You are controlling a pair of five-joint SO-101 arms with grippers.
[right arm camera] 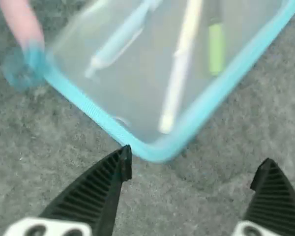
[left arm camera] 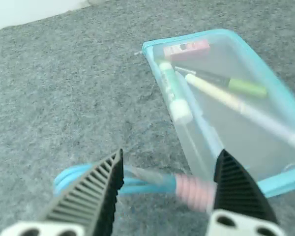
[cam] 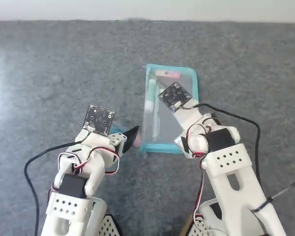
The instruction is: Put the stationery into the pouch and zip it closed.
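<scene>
Where right arm [cam: 226, 157] overhangs pouch [cam: 160, 147], contents partly hidden; pink-blue item [left arm camera: 152, 184] blurred.

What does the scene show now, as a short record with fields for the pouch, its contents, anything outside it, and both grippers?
pouch: clear, blue-edged, flat on the grey table
inside: green marker, white pen, white-capped tube
outside: pink and blue item, on the table beside the pouch
left gripper: open, above that item
right gripper: open, near a pouch corner
</scene>
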